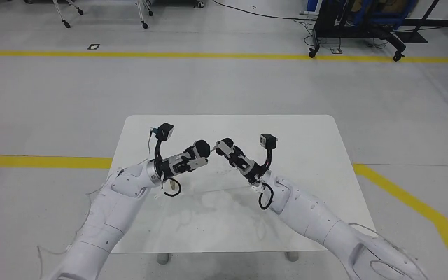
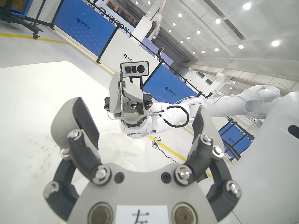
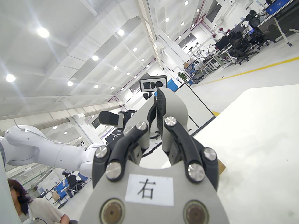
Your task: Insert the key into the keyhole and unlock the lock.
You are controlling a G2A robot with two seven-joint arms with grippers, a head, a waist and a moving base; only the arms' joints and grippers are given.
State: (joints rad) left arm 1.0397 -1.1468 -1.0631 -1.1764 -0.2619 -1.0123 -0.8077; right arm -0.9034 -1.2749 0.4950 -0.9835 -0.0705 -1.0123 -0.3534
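Top view: the left gripper (image 1: 202, 149) and right gripper (image 1: 222, 147) hang tip to tip, just apart, above the middle of the white table (image 1: 301, 140). The left's fingers (image 2: 85, 120) are spread wide with nothing between them. The right's pads (image 3: 161, 108) are pressed together. Whether a key sits between them, or which way it points, cannot be told.

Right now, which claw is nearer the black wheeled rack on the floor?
Right. The right claw is over the table, on the rack side; the left claw faces it, slightly farther off.
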